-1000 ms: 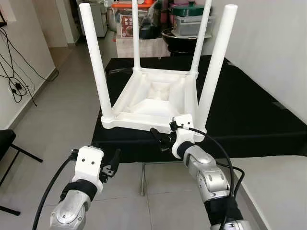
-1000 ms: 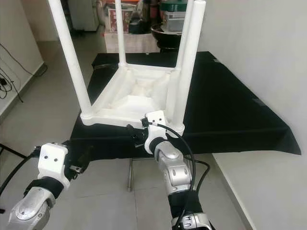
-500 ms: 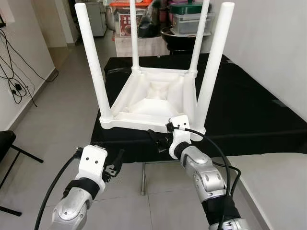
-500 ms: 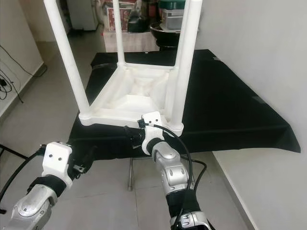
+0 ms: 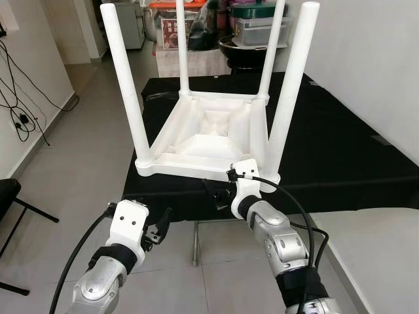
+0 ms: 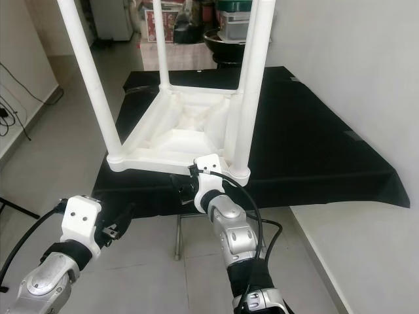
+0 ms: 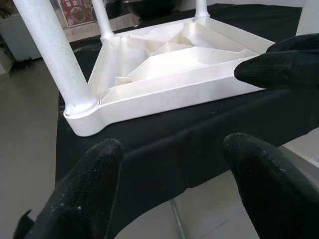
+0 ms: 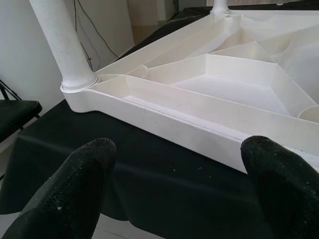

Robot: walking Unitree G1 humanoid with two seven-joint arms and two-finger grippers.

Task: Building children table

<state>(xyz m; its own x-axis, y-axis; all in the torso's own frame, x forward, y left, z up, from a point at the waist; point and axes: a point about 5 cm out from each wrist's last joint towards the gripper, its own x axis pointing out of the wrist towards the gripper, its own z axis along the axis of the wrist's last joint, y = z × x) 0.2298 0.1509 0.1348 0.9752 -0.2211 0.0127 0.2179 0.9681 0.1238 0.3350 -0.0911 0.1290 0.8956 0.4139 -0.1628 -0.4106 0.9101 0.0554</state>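
A white plastic children's table (image 5: 208, 134) is lying upside down on a black-draped surface (image 5: 340, 157), its four round legs pointing up and its ribbed underside facing the camera. The table is sitting near the front edge of that black cloth, with its near rim running just behind the drop of the fabric.

The right gripper (image 5: 215, 194) is hovering just in front of the table's near rim, close to the near right leg (image 5: 286, 91), its fingers spread apart with nothing between them; the right wrist view is looking across the cloth at the rim and the near left leg (image 8: 64, 45).

The left gripper (image 5: 159, 222) is hovering in front of the table's near left corner and clear of the cloth edge, its fingers (image 7: 79, 196) likewise parted and empty.

Behind the table, storage boxes and a dark pot (image 5: 245, 49) are crowding the far end, while cables (image 5: 19, 98) are trailing down the wall to the table's left.
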